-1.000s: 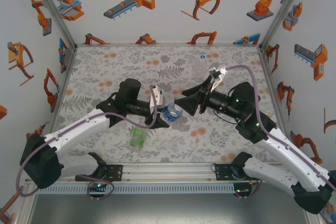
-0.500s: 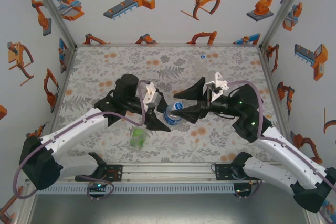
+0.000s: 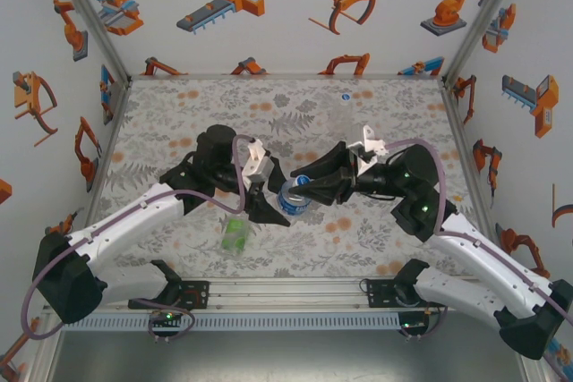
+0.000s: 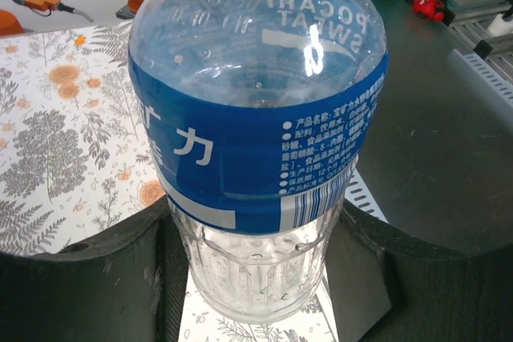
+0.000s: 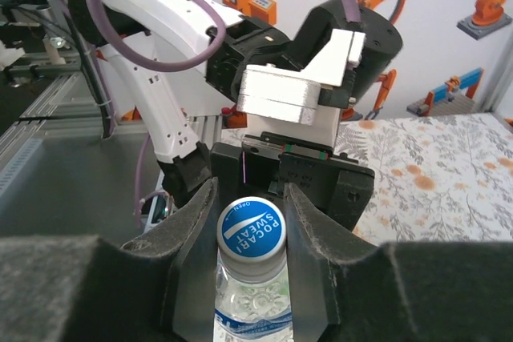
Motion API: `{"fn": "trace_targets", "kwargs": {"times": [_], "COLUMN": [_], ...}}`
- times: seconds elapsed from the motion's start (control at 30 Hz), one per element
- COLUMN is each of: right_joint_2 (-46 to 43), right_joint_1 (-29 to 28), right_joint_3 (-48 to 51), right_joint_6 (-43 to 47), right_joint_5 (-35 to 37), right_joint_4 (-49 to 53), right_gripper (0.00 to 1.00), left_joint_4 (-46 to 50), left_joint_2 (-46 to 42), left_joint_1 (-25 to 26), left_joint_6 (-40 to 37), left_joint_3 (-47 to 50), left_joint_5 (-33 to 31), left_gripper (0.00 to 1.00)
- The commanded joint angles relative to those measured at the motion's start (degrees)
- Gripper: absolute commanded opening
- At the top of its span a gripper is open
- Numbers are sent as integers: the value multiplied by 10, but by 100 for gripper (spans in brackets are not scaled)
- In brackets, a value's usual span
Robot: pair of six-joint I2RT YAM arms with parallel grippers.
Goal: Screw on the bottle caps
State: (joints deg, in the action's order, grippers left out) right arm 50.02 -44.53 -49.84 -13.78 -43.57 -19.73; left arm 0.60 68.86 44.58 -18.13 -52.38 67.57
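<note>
Nearest the arm bases, we see the green-label bottle (image 3: 235,235) lying on its side on the bench (image 3: 179,114), just in front of the left arm and held by nothing.

Past it, mid-bench, the left pincer (image 3: 270,192) is clamped on the blue-label bottle (image 4: 256,158). In the left wrist view its black fingers (image 4: 80,278) press the ribbed clear lower body from both sides, below the blue band. The bottle is clear and looks empty.

The right pincer (image 3: 304,187) faces the left one from the other side, and the two nearly meet at the bottle. In the right wrist view its jaws are drawn in narrow on the blue cap (image 5: 252,230). One finger (image 5: 192,222) sits against each side of the cap, which has white lettering on top. The cap sits on the bottle's neck; we cannot tell how far it is threaded on.

Farther back, a clear bottle with a blue-and-white cap (image 3: 344,96) on it is alone on the bench near the far edge, well apart from both pincers.
</note>
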Motion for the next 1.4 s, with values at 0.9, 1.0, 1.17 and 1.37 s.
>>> {"fn": "trace_targets", "kwargs": {"times": [0.9, 1.0, 1.17, 1.37], "right_joint_2": [84, 124, 204, 340], "right_joint_1": [52, 88, 141, 188], "right_joint_3": [48, 55, 51, 7], "right_joint_6": [51, 67, 104, 123], "right_joint_5": [316, 303, 287, 275], "right_joint_4": [20, -25, -113, -228], "right_gripper": [0, 0, 0, 0], "left_joint_4": [125, 140, 229, 189], "left_joint_2": [-30, -40, -11, -30], "left_joint_1": [-67, -94, -126, -133], "left_joint_6": [90, 142, 243, 315], "left_joint_3": [-41, -42, -86, -29], "left_joint_5": [-321, -336, -374, -352], "left_gripper": [97, 97, 97, 97]}}
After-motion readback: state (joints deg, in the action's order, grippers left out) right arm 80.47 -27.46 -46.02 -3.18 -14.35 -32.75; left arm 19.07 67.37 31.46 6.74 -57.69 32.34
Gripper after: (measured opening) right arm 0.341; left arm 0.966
